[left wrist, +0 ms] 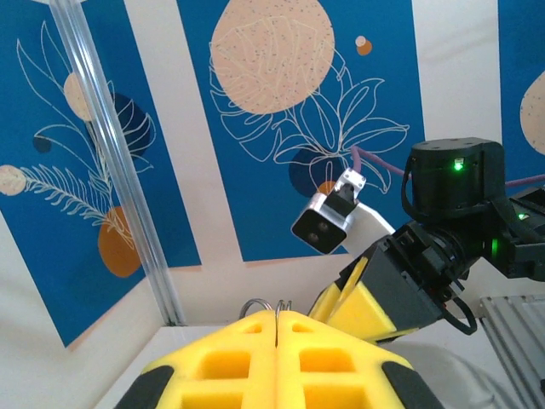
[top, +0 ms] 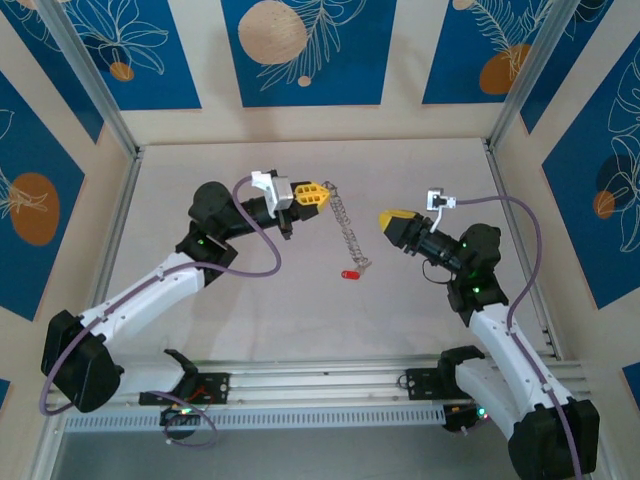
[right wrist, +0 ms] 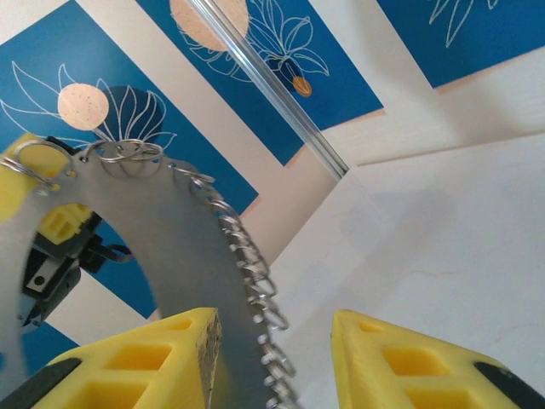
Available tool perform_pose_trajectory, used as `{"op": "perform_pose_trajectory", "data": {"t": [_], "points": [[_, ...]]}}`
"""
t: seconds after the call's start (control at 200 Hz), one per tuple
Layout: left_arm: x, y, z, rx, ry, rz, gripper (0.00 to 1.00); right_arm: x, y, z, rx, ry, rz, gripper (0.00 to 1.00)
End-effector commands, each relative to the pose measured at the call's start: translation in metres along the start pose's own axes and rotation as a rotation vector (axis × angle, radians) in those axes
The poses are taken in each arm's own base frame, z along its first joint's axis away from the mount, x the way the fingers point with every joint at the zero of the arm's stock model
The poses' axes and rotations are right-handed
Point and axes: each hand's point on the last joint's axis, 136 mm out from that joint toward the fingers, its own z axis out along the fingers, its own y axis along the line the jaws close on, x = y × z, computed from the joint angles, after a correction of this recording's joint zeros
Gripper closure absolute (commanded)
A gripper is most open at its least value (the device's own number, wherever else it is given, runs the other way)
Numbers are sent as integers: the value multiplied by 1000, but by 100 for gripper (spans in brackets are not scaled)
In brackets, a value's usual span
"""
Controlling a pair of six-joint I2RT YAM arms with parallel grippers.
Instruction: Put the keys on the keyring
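My left gripper (top: pixel 322 192) is shut on the top edge of the keyring (top: pixel 347 228), a thin grey hoop that hangs edge-on down toward the table. In the left wrist view a wire loop of the keyring (left wrist: pixel 260 304) pokes out above the closed yellow fingers (left wrist: pixel 221 362). A small red key (top: pixel 350 274) lies next to the hoop's low end; I cannot tell whether it is attached. My right gripper (top: pixel 388 218) stands open to the right of the hoop. In the right wrist view the keyring (right wrist: pixel 162 230), with small wire rings along its outer edge, runs between the open fingers (right wrist: pixel 400 358), close to the left one.
The white table (top: pixel 250 320) is walled by blue patterned panels with metal posts (top: pixel 110 120) at the back corners. A metal rail (top: pixel 320 385) runs along the near edge by the arm bases. The right arm's wrist camera (left wrist: pixel 328 223) faces my left gripper.
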Motion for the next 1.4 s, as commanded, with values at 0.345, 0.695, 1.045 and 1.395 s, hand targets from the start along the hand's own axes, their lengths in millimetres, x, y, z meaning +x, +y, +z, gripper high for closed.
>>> {"op": "perform_pose_trajectory", "data": {"t": [0.345,0.695,1.045,1.395], "points": [[-21,1,3,-18,-54,52,100,-14,14,9,-53,-14,-22,60],[-9,14,20,-10,-21,-253,100,-49,78,29,-253,-19,-185,72],[-19,13,29,68,-79,-406,100,-52,108,28,-384,-2,-265,69],[-24,13,37,134,-112,-465,100,-55,106,37,-405,10,-261,67]]}}
